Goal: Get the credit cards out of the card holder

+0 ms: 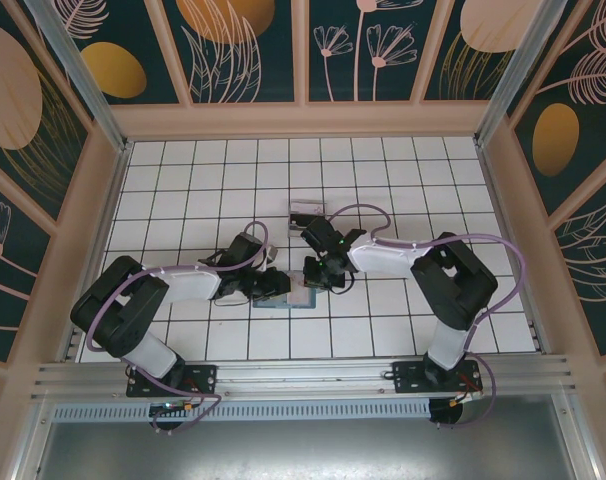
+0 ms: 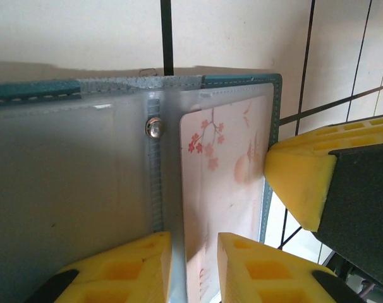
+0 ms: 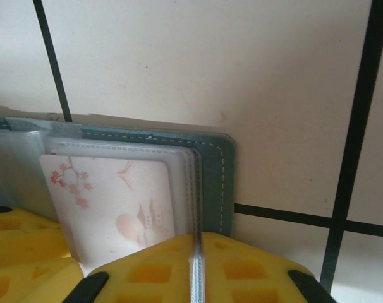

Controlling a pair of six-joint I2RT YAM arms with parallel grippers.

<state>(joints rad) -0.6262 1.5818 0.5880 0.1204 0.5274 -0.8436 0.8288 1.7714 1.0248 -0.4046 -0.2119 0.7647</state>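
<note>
On the left, the left arm (image 1: 148, 300) reaches over the white tiled table (image 1: 403, 170) toward the middle. Its left claw (image 1: 275, 285) is down on the card holder (image 1: 295, 300). The holder lies open and flat on the tiles, in the middle, near the front.

In the left wrist view, the left claw (image 2: 193, 246) has its two yellow fingers a little apart. A see-through page of the card holder (image 2: 242, 79) sits between them. It is hard to tell if they squeeze the page or just rest on it. Inside that page is a pale card (image 2: 229, 158) with pink blossoms, tucked in its pocket.

Farther back on the table, apart from the holder, sits a small clear box (image 1: 308, 212).

To the right, the right claw (image 1: 321, 275) meets the holder's right edge. In the right wrist view, the right claw (image 3: 193, 246) is pinched tight on the thin edge of the see-through pages. The card (image 3: 109, 196) lies just beside it, inside the teal card holder (image 3: 213, 170). The right arm (image 1: 453, 280) comes in from the right.
</note>
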